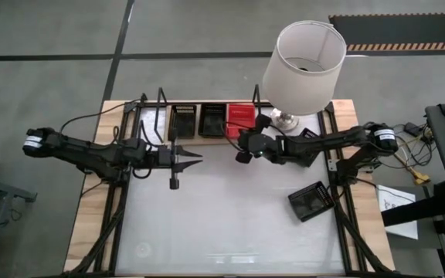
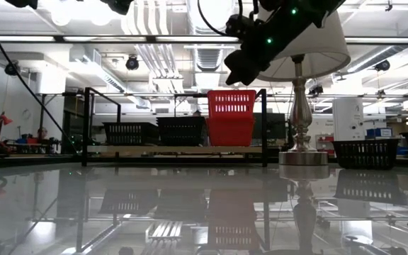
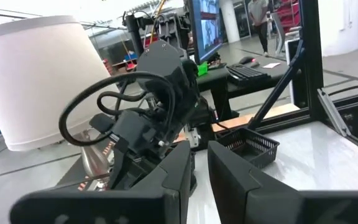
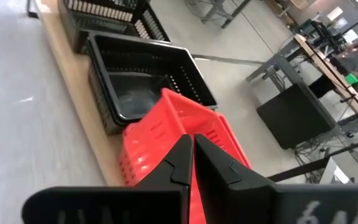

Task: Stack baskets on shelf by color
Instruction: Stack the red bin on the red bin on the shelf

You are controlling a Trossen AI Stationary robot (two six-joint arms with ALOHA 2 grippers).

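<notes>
Red basket stack (image 2: 231, 117) sits on the shelf (image 2: 183, 150) along the desk's back edge, rightmost of three piles; two black basket stacks (image 1: 196, 120) beside it toward the left. Two black baskets lie loose on the desk near the right edge, tilted, well apart from the shelf.

Right gripper (image 1: 245, 145) hovers just over the red stack, fingers clenched on nothing: wrist view shows the tips pressed together with the red rim (image 4: 185, 118) just beyond them. Left gripper (image 1: 194, 157) waits over the desk in front of the black stacks, fingers near-closed, a thin gap, nothing between them.

Risks, my read:
- Right fingers clenched and close to the red rim; any forward drift shoves the stack off the shelf's back edge or skews it.
- Lamp (image 1: 304, 69) stands just beside the right arm's path; a swing toward the loose black baskets could clip the shade or base.
- Loose baskets sit angled, so a straight pinch may slip on the mesh wall.
</notes>
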